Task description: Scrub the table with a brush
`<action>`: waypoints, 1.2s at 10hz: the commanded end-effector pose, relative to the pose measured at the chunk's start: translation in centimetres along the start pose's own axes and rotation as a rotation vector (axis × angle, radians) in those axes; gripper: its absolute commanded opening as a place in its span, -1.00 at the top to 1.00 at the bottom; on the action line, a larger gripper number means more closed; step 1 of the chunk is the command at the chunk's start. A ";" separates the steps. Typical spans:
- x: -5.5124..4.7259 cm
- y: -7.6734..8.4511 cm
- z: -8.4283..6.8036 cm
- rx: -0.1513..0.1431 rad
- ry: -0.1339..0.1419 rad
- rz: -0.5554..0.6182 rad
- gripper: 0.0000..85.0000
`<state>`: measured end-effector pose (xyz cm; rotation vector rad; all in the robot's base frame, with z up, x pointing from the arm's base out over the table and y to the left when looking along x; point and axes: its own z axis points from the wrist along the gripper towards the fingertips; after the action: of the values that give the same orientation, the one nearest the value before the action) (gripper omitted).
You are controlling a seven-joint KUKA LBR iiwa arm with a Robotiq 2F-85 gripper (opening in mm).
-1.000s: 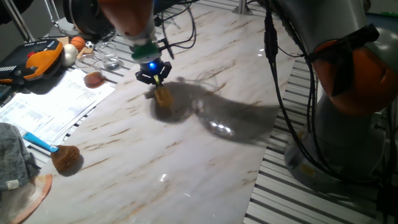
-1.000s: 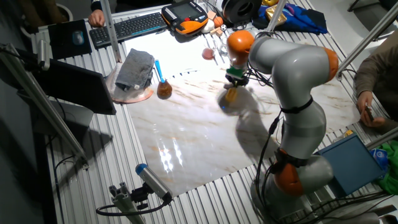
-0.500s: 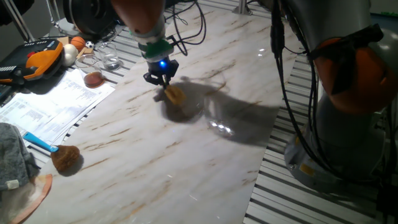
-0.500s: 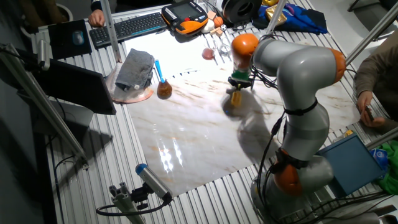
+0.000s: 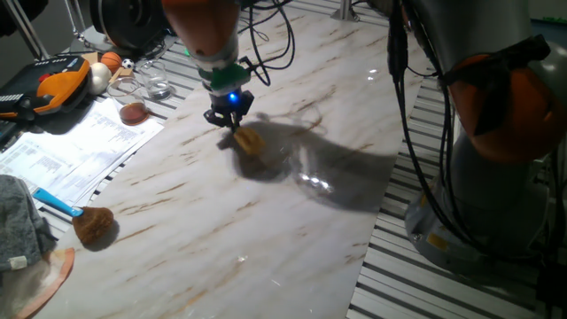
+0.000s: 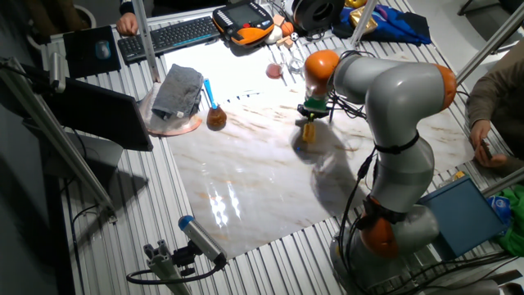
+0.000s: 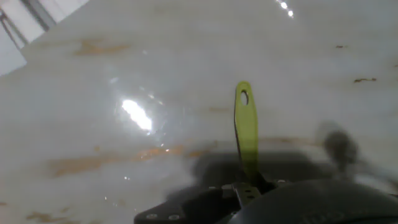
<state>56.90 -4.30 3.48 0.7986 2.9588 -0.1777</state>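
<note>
Your gripper (image 5: 232,119) is clamped on the brush (image 5: 247,140), its yellow head pressed to the tabletop (image 5: 266,221), well in from every edge.

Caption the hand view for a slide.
Brush's pale green handle juts over the glossy marble-look table.

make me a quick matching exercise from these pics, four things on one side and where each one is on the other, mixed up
Things:
1. yellow brush
2. fluffy brown brush
3. grey cloth
4. keyboard

Places:
a. near the table's edge, beside the papers
b. on the grey slats, at the far end by the teach pendant
c. held in the gripper, head on the marble
d. on a round pinkish plate off the marble

Pairs: 1-c, 2-a, 3-d, 4-b
</note>
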 end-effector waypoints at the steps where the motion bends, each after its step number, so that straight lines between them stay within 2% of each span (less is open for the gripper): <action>1: 0.2 0.4 -0.4 0.007 0.012 0.005 -0.20; 2: 0.3 0.8 -0.9 0.001 0.030 0.016 -0.60; 3: 0.6 1.4 -1.6 -0.010 0.055 0.021 -0.60; 4: 1.0 2.0 -2.5 -0.041 0.084 0.018 -0.60; 5: 1.6 2.6 -3.7 -0.079 0.128 -0.007 -0.20; 6: 2.1 2.9 -4.3 -0.103 0.138 -0.047 0.20; 8: 2.8 2.4 -4.7 -0.142 0.134 -0.168 1.00; 11: 3.0 1.2 -5.6 -0.183 0.164 -0.266 1.00; 12: 2.8 0.8 -5.8 -0.179 0.168 -0.302 1.00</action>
<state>54.71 -1.66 9.01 0.4541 3.1679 0.1476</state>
